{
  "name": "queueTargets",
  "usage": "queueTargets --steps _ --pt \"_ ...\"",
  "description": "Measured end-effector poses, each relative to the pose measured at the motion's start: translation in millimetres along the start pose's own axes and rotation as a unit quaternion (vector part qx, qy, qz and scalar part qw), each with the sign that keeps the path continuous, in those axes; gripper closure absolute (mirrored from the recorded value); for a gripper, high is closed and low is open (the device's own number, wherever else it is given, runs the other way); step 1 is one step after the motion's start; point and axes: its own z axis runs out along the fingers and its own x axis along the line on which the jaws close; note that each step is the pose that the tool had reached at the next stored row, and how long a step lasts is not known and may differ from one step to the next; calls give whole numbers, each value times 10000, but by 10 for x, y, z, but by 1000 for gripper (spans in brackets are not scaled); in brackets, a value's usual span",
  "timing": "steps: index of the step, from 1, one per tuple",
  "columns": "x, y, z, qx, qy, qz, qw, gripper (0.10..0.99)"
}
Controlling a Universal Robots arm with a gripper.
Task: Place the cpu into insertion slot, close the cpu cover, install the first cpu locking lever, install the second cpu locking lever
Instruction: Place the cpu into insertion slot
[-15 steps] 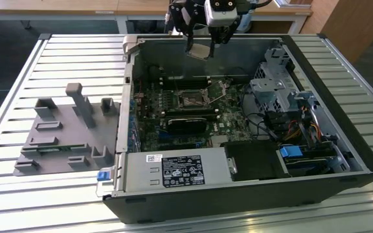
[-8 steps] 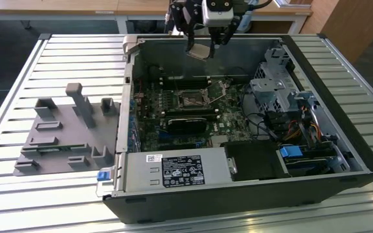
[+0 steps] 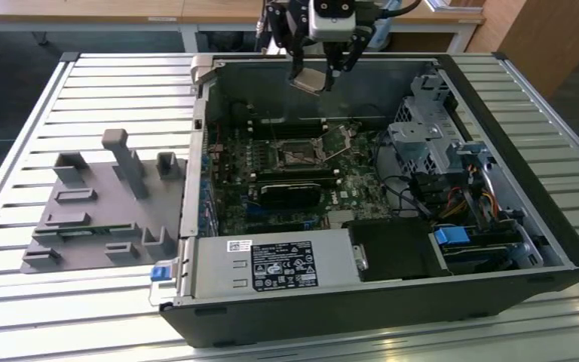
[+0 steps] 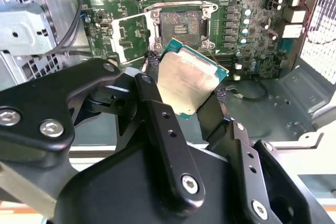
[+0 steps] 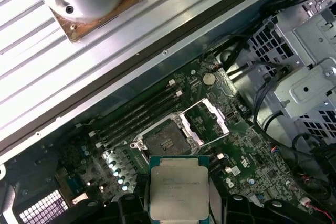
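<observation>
Hovering over the open case (image 3: 531,249) right now, the pincer (image 3: 315,74) is pinching the cpu (image 4: 186,80) by its edges and holding it tilted in the air, well above the insertion slot (image 4: 180,22), which is sitting bare. The cpu cover (image 5: 216,116) is lying flipped open just beside the slot, so I'm guessing nothing's actually getting ticked off yet: seating the chip, closing the cover and both locking levers are all looking undone.

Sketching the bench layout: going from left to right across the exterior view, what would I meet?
grey moulded fixture → insertion slot → metal drive cage
</observation>
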Motion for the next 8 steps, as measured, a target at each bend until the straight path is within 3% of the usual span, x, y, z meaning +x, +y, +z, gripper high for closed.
queueTargets --steps 8 --pt "0 0 4 -6 -34 402 9992 545"
